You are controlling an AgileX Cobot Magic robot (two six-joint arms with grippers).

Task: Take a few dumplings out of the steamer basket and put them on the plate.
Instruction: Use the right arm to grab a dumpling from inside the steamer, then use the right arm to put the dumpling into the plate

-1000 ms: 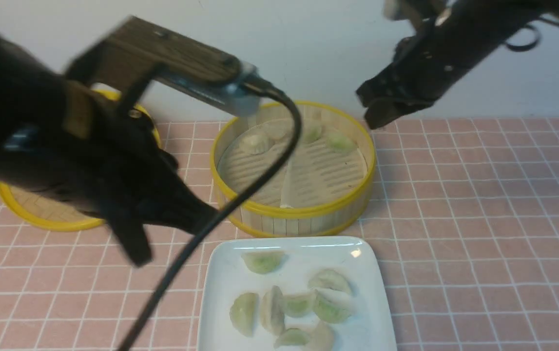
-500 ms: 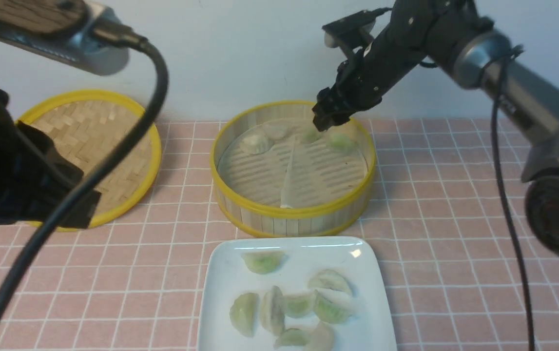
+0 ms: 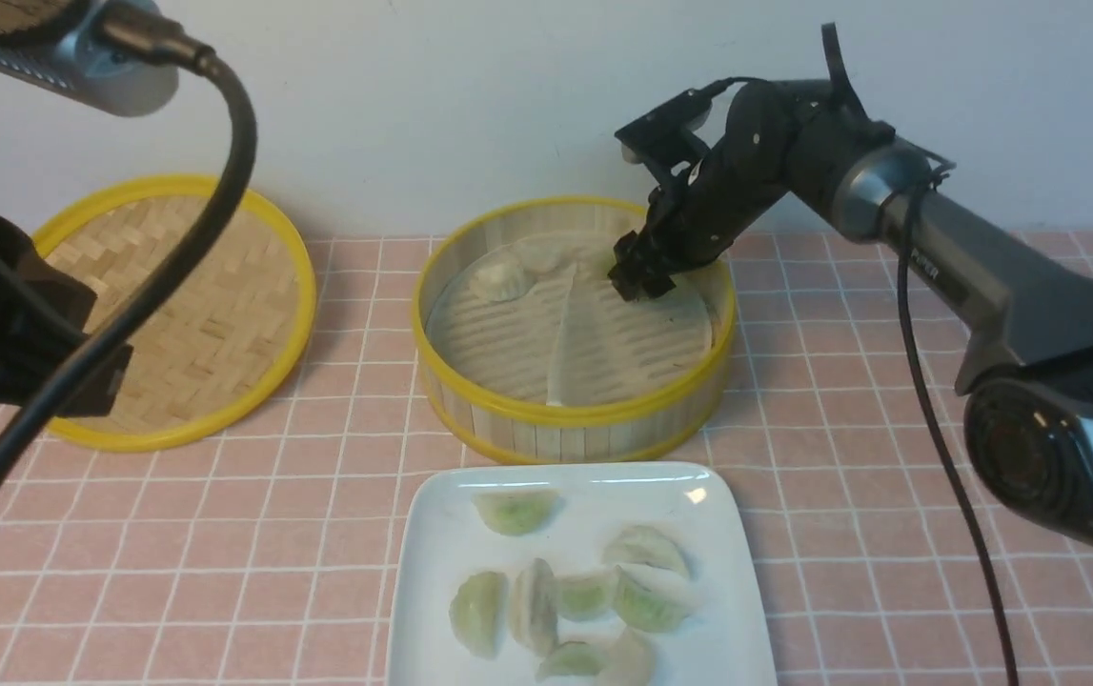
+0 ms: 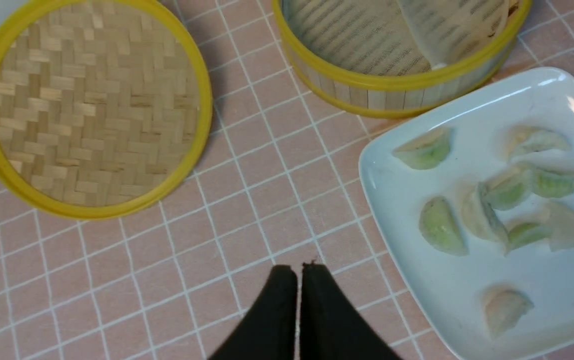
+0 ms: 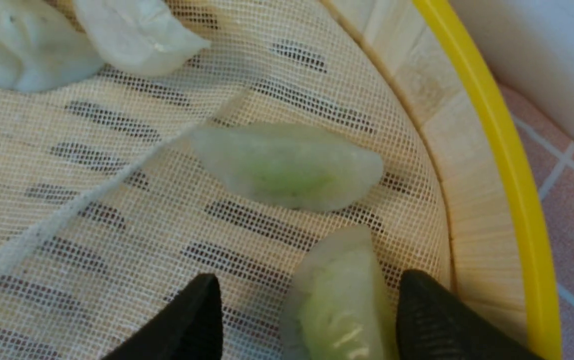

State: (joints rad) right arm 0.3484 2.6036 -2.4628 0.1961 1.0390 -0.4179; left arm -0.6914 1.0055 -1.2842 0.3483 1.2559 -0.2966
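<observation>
The right gripper (image 5: 309, 280) stands wide open low inside the steamer basket (image 3: 575, 419), gripping nothing. A dumpling (image 5: 337, 305) lies between its black fingers (image 5: 437, 320), nearer one of them and possibly brushing it; the close view leaves that unclear. Just past the fingertips rests a second crescent (image 5: 287, 167), translucent skin over green filling, on the pale woven mesh liner (image 5: 116, 210). The left gripper (image 4: 298, 272) is pressed closed and empty above the pink tiled cloth (image 4: 166, 280). The glossy white plate (image 4: 407, 200), with dumplings (image 4: 439, 227) on it, lies off to one side.
</observation>
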